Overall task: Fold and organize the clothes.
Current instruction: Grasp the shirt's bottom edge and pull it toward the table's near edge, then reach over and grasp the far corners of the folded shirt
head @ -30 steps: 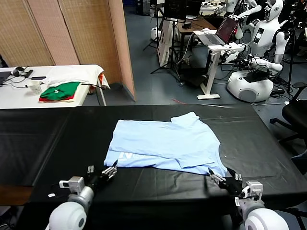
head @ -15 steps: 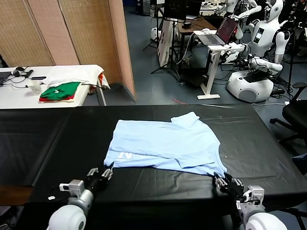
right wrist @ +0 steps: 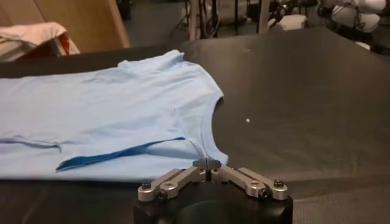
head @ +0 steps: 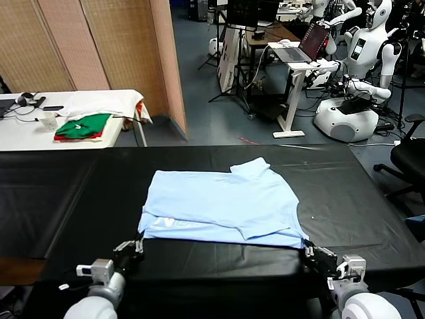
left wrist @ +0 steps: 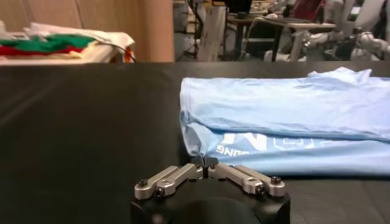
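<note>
Grippers pinch the near hem corners of the pale blue T-shirt [head: 222, 206] mid-frame on the black table [head: 60, 199], left gripper [head: 136, 246] lower left, right gripper [head: 308, 250] lower right, pulling the shirt across the table toward the robot.

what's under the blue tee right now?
The T-shirt lies on the black table cover, folded over itself: a lower layer with white lettering peeks out near the left gripper. Whatever else lies beneath is covered.
</note>
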`<state>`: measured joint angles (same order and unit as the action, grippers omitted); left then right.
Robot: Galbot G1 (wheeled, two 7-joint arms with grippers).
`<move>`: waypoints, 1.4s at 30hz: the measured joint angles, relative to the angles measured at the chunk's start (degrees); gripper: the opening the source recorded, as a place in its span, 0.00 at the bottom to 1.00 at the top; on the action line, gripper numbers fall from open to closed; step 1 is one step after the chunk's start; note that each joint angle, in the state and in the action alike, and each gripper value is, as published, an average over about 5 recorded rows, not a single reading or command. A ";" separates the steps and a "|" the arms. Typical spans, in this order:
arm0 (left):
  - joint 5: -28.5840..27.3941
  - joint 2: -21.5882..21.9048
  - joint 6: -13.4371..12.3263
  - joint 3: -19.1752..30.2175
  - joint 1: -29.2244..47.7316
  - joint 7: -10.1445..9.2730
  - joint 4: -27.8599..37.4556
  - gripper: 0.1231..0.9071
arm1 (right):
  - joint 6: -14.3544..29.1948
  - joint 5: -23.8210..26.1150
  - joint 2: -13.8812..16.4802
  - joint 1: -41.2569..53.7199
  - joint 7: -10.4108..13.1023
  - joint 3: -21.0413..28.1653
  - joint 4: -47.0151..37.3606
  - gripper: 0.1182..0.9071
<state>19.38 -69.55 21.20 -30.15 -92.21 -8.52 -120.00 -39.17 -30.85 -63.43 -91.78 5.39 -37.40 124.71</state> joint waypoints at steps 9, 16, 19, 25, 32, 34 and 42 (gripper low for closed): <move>-2.73 -2.92 0.23 -3.50 -8.06 -0.28 -4.38 0.03 | -1.55 0.02 2.30 -0.16 -0.57 1.66 0.42 0.03; -2.75 -4.42 1.08 -4.86 -11.63 -0.11 -6.22 0.14 | -3.00 0.04 2.35 -1.95 -0.90 1.42 3.29 0.25; -2.67 -4.60 2.28 -5.21 -12.50 -0.53 -7.18 0.37 | -3.02 -0.04 1.99 -3.43 -0.59 0.91 5.68 0.49; -3.67 -4.20 4.65 -6.31 -13.73 -1.53 -9.83 0.84 | -3.03 -1.80 1.36 -4.78 0.77 -0.86 11.32 0.92; 3.41 -1.22 5.95 -8.55 -8.75 -0.48 -10.93 1.00 | -3.03 -3.24 2.22 3.85 2.13 0.70 10.60 1.00; 7.20 0.55 7.43 -8.47 -5.03 -1.58 -9.82 1.00 | -3.03 -3.89 2.67 8.16 2.69 2.43 8.26 1.00; 22.27 8.05 12.39 -4.86 14.07 -3.06 -0.12 1.00 | -3.03 -6.68 3.93 25.38 5.27 12.09 -4.42 1.00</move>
<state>41.65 -61.50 33.59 -35.01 -78.14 -11.58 -120.13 -42.20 -37.53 -59.49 -66.41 10.65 -25.31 120.29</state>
